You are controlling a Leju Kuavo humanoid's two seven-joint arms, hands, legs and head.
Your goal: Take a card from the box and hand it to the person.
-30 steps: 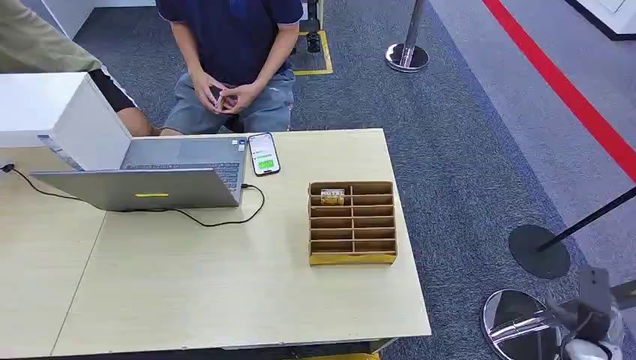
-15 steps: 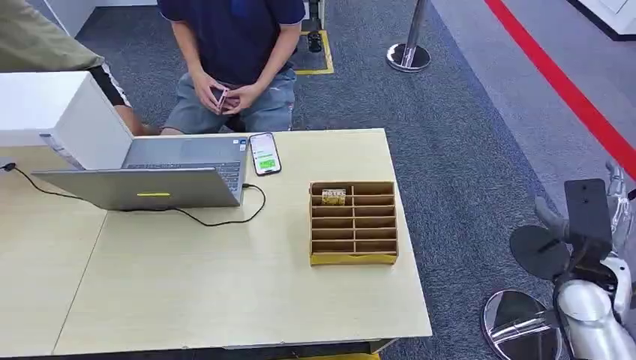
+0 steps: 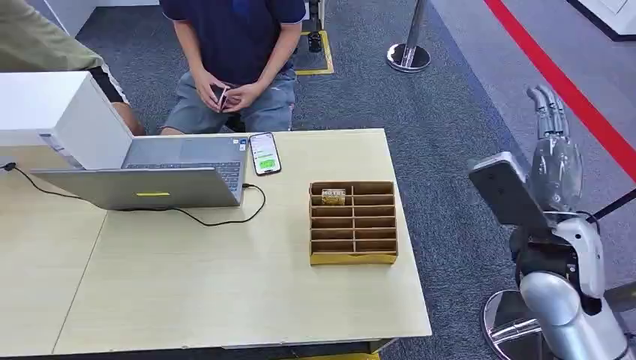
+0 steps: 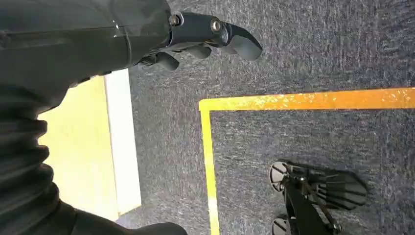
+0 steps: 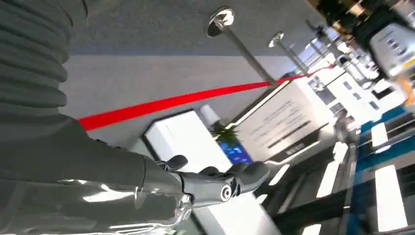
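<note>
Now the right hand point(image 3: 553, 154) stands raised off the table's right side, above the carpet, where a second ago just a blurred part of the arm showed low in the corner and half a second ago the hand was lower and further right. It has come up quickly, fingers straight and pointing away from the robot, held close together side by side and holding nothing; the right wrist view shows the same hand point(image 5: 215, 183) stretched out with nothing in it.

The box point(image 3: 352, 222) sits on the table point(image 3: 225, 300) to the hand's left and a little nearer the robot, well apart from it. One card point(image 3: 333, 196) stands in the box's far row, in the compartment on the side away from the hand. Nothing on the table has shifted over these pictures.

The left hand point(image 4: 205, 39) hangs down over the carpet beside the table edge, its fingers loosely curled and holding nothing.

The person point(image 3: 232, 52) sits beyond the far edge of the table, ahead and to the left of the raised hand, with both hands together in the lap, not reaching out. A laptop point(image 3: 161, 176) and a phone point(image 3: 263, 153) lie further left, beyond the box.

As I judge it, the rise means the reach has only begun: the hand must swing left over the table and down to that far compartment before any handover.
</note>
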